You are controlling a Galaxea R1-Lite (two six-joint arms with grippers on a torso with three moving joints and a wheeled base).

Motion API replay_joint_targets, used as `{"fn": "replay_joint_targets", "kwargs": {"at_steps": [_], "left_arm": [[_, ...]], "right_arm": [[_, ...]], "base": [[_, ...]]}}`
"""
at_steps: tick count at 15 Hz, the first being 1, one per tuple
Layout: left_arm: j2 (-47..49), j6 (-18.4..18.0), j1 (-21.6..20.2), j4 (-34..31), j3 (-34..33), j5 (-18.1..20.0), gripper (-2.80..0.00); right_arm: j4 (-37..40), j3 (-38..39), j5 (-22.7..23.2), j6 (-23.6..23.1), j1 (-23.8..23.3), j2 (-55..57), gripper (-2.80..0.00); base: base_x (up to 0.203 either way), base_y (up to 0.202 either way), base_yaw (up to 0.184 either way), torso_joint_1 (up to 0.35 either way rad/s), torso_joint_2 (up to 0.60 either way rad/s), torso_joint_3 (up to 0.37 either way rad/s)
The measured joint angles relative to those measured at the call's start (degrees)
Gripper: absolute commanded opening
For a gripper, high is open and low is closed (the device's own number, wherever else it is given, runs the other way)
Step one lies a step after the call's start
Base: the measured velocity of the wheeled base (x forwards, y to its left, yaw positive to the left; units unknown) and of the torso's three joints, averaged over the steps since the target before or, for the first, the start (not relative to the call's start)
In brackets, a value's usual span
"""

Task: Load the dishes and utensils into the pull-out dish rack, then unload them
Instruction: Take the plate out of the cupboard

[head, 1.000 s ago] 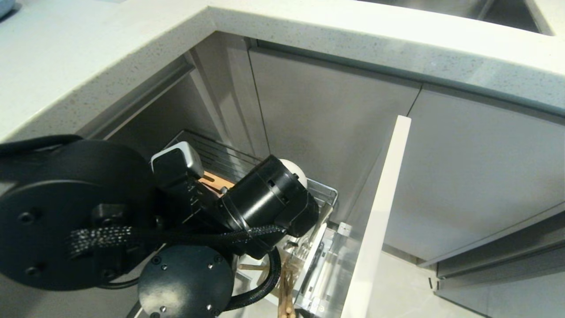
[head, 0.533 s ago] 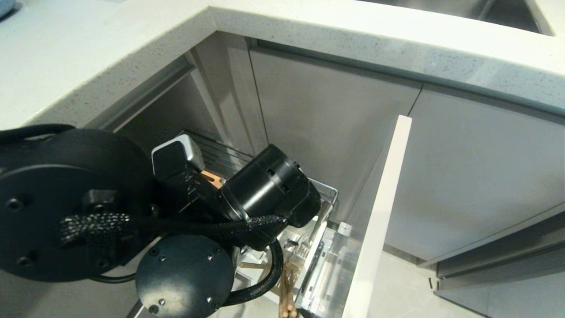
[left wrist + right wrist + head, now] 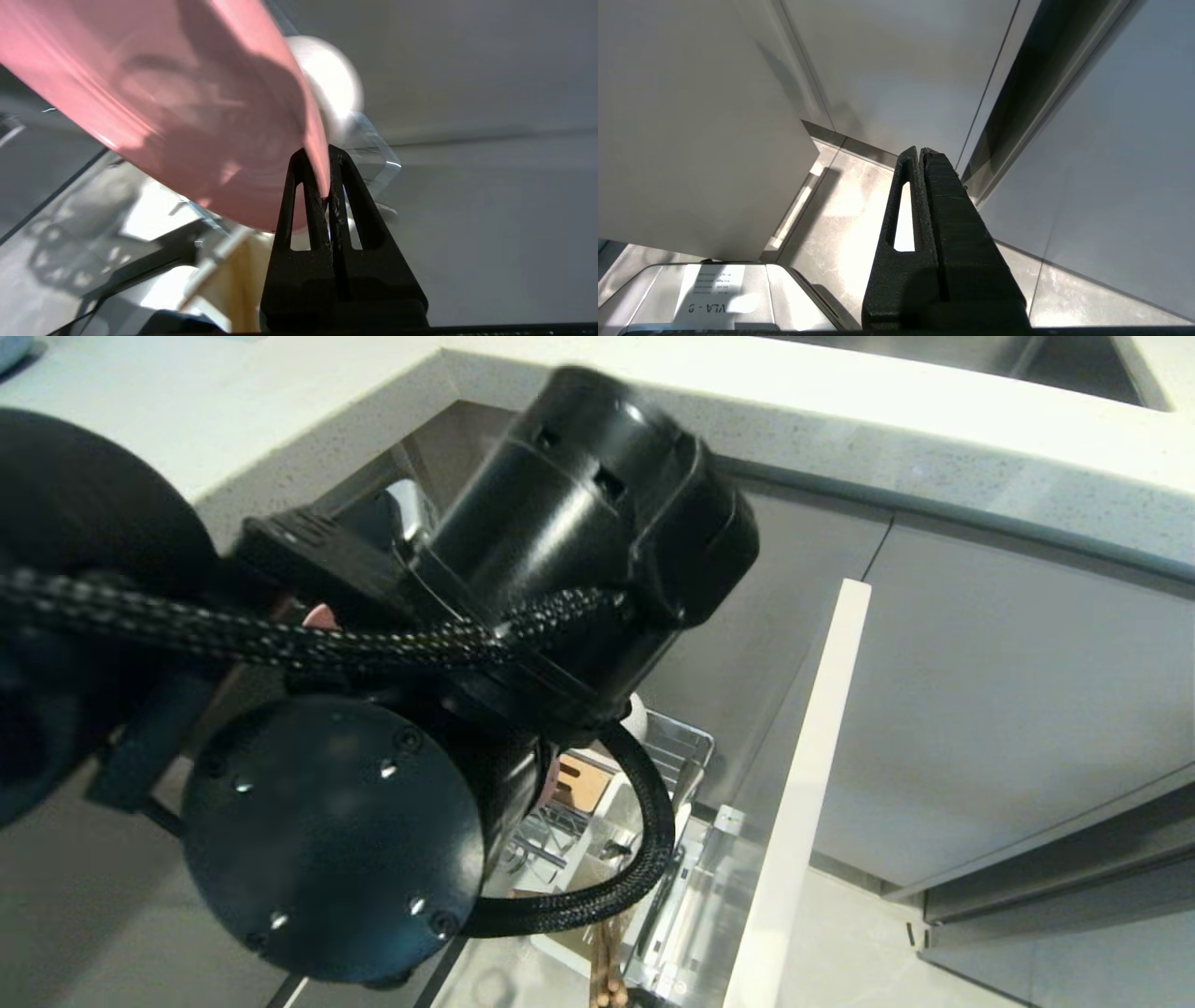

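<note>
One pink plate (image 3: 177, 116) being pinched at its rim by the left gripper (image 3: 322, 196), one cream bowl (image 3: 334, 84) showing half hidden behind it, right gripper (image 3: 920, 156) staying pressed together.

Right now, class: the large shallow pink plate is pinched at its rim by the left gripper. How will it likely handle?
The large shallow pink plate looks rigid, so it shouldn't flex. Glossy and held only at its thin rim by the left gripper, it may pivot or slip. If ceramic, probably breakable.

Left arm (image 3: 420, 709) fills the head view's left half, hiding most of the dish rack (image 3: 686, 747); only a sliver of cream bowl (image 3: 638, 717) shows. Chopsticks (image 3: 607, 971) cut off at the near edge. Pink plate (image 3: 177, 116) motion-blurred and cropped in the left wrist view.
</note>
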State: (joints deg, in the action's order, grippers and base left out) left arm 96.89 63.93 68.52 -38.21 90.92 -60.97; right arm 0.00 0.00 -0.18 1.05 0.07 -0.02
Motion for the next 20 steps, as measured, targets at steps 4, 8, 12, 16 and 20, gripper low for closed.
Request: {"fn": "replay_joint_targets", "kwargs": {"at_steps": [4, 8, 12, 16, 20], "left_arm": [[-0.1, -7.2, 4.6, 0.1, 7.0, 0.0, -2.80], [-0.3, -13.7, 7.2, 0.0, 12.7, -1.0, -2.80], [0.2, -21.6, 7.7, 0.5, 18.8, -1.4, -2.80], [0.0, -25.5, 7.5, 0.8, 19.7, -1.6, -2.80], [-1.7, -27.8, 7.8, 0.7, 19.8, -3.6, -2.80]], "right_arm": [[0.0, 0.0, 0.0, 0.0, 0.0, 0.0, -2.80], [0.0, 0.0, 0.0, 0.0, 0.0, 0.0, -2.80], [0.0, 0.0, 0.0, 0.0, 0.0, 0.0, -2.80], [0.0, 0.0, 0.0, 0.0, 0.0, 0.0, -2.80], [0.0, 0.0, 0.0, 0.0, 0.0, 0.0, -2.80]], "base": [[0.000, 0.000, 0.000, 0.000, 0.00, 0.000], [0.000, 0.000, 0.000, 0.000, 0.00, 0.000], [0.000, 0.000, 0.000, 0.000, 0.00, 0.000], [0.000, 0.000, 0.000, 0.000, 0.00, 0.000], [0.000, 0.000, 0.000, 0.000, 0.00, 0.000]]}}
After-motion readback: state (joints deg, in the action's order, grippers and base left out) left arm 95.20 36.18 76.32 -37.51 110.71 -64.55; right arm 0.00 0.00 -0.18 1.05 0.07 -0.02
